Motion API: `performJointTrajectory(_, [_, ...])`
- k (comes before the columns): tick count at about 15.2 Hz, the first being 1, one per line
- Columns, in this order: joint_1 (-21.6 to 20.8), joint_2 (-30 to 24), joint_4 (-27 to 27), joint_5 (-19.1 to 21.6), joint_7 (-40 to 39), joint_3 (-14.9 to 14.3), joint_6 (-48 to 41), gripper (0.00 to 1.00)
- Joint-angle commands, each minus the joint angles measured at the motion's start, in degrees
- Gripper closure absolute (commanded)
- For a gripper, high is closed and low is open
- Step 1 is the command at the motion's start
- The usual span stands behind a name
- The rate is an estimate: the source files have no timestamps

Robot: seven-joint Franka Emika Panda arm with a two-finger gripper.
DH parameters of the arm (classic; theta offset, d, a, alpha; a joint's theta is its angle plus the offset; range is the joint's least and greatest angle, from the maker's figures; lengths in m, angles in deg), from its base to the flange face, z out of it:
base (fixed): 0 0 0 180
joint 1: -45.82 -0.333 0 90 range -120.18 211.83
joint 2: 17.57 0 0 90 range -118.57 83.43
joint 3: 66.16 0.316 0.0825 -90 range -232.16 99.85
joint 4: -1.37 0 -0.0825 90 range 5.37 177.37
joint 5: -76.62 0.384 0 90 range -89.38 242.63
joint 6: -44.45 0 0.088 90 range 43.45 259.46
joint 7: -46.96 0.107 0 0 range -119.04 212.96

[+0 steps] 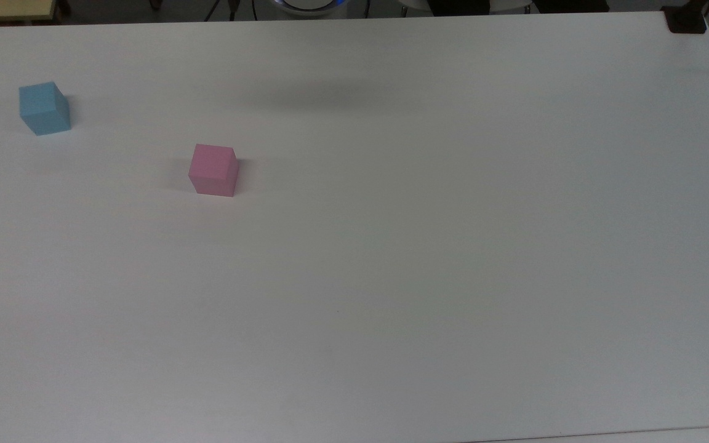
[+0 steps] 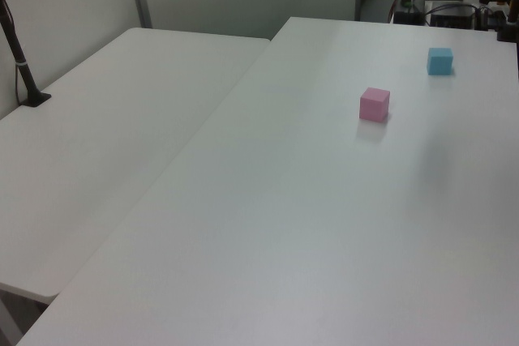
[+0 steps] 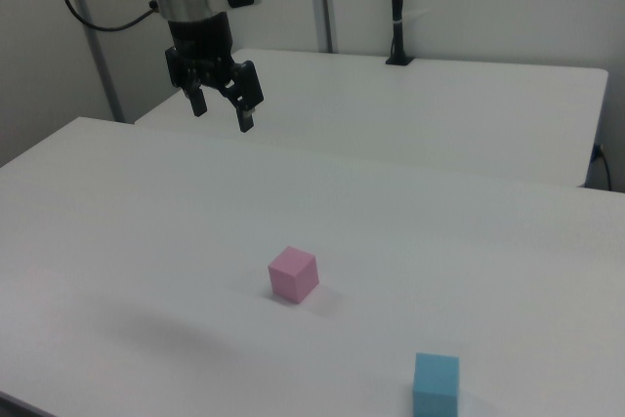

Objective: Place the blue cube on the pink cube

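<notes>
In the top view, the blue cube (image 1: 44, 108) sits far toward the top view's left, flat on the white worktop (image 1: 428, 258) and turned slightly so that one corner faces the camera. Further right and a little lower in the top view stands the pink cube (image 1: 213, 170), also flat on the worktop — the two are well apart, with bare surface between them. A soft shadow lies on the worktop toward the upper middle of the top view, and a dark bracket (image 1: 685, 19) sits at the far right corner. In the left view, a second white table (image 2: 105, 143) lies on the left view's left with a dark post (image 2: 18, 56) standing near its edge; the pink cube (image 2: 375, 104) comes next, then the blue cube (image 2: 440, 61) beyond it toward the left view's upper right. In the right view, the gripper (image 3: 222, 110) hangs high above the worktop at the right view's upper left, pointing down, its two fingers spread apart and holding nothing. The pink cube (image 3: 293, 274) rests near the middle, and the blue cube (image 3: 436, 385) stands at the bottom right of the right view — neither one touched by the gripper.
</notes>
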Motion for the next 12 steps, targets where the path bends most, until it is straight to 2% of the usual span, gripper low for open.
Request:
performJointTrajectory(1, [-2.3,0.5,0.7,-1.8,0.4,-1.4,2.0,0.0])
performJointTrajectory(12, [-2.8,2.0,0.7,-1.8,0.1,-1.0,1.6,0.0])
